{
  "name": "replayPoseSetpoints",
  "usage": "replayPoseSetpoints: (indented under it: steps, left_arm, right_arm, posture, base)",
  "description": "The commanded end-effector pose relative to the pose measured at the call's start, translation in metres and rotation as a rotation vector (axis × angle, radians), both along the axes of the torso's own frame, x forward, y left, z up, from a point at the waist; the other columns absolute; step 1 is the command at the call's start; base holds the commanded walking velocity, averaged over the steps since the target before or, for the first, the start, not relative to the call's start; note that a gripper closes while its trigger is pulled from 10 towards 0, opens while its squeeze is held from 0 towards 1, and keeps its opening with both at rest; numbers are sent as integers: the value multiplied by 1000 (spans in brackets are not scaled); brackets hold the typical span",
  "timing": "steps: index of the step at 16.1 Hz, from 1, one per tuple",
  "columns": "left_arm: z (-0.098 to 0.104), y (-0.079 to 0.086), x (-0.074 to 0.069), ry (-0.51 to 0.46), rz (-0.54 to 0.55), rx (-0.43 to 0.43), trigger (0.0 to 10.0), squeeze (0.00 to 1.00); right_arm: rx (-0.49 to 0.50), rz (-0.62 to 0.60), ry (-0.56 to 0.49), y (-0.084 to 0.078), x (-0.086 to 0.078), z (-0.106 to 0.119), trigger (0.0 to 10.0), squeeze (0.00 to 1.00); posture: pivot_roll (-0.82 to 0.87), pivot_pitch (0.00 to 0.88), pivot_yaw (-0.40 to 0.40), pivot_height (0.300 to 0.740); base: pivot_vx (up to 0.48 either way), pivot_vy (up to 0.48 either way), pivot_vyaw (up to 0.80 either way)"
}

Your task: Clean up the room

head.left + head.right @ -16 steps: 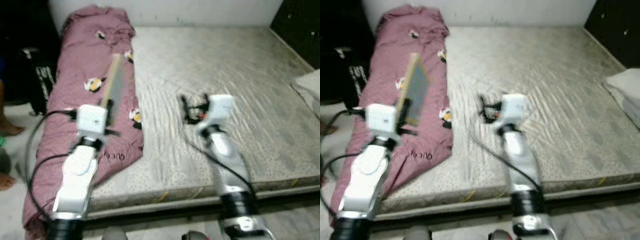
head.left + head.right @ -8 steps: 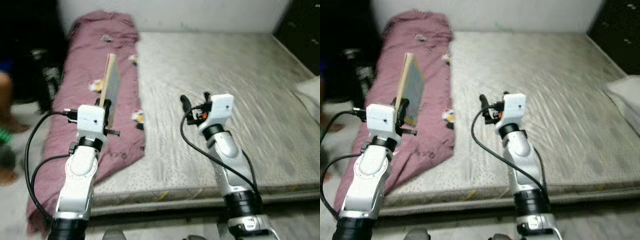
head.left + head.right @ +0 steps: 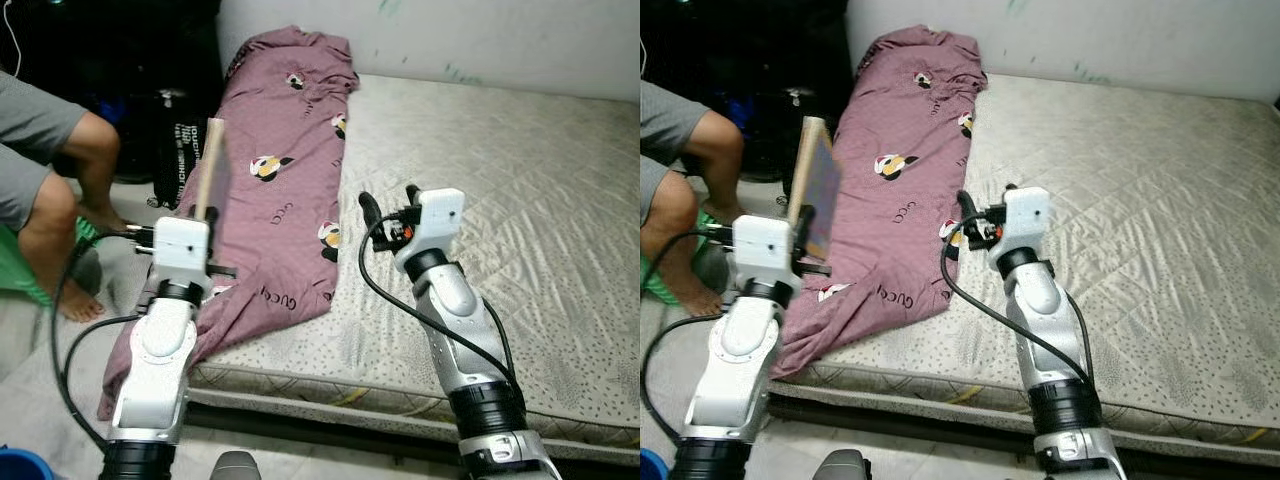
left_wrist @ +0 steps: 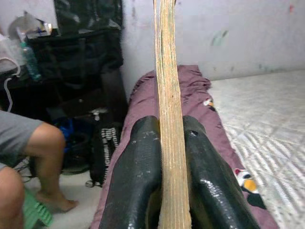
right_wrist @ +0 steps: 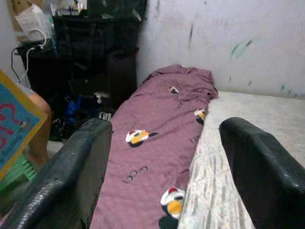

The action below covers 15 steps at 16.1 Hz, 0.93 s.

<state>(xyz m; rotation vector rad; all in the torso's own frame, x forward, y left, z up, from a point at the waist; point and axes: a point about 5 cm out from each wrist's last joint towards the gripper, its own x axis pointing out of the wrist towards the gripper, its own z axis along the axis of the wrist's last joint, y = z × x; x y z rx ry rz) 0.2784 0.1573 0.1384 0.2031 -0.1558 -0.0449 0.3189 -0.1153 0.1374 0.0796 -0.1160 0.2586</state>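
Observation:
My left gripper (image 3: 204, 214) is shut on a thin flat board (image 3: 209, 168) with a wooden edge and a blue face (image 3: 818, 200), held upright on its edge over the left side of the bed. In the left wrist view both black fingers (image 4: 138, 171) press the board's edge (image 4: 167, 86). My right gripper (image 3: 388, 200) is open and holds nothing, raised over the mattress (image 3: 530, 220) near the blanket's right border. A maroon blanket (image 3: 285, 170) with penguin prints lies along the mattress's left side and hangs over its front corner.
A person (image 3: 50, 170) sits at the left, bare feet on the floor by a green stool (image 3: 25, 275). A black bag (image 3: 177, 140) stands between the person and the bed. The wall (image 3: 480, 35) runs behind the mattress. A blue object (image 3: 15, 466) sits at the bottom left.
The whole view has swung left, so the seated person and black bag now show. Both arms have swung left with it, the board still gripped and the right gripper still open.

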Motion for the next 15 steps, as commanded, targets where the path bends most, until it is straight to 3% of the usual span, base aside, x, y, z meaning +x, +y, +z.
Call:
replayPoseSetpoints:
  steps: [1,3,5,7,15]
  left_arm:
    - [6,-2,-1,-37,-8,4,10000,0]
    - [5,-5,-4,-40,-4,0,10000,0]
    - [2,-6,-7,-42,22,-27,10000,0]
    - [2,-8,-8,-41,18,-34,10000,0]
    - [-1,-20,-2,-1,-104,-5,10000,0]
  right_arm:
    - [-5,0,17,-3,-1,-3,10000,0]
    - [-17,16,33,-4,-4,-6,10000,0]
    - [-39,78,38,6,-3,-6,10000,0]
    - [-44,75,31,5,-3,-4,10000,0]
    - [-21,-79,20,-18,-14,-8,10000,0]
  posture:
    - [35,0,-45,740]
    - [50,0,-86,740]
    - [51,0,-111,740]
    - [47,0,-106,740]
    - [-27,0,28,740]
  base:
    - [0,0,0]
    - [0,0,0]
    - [0,0,0]
    - [0,0,0]
    - [0,0,0]
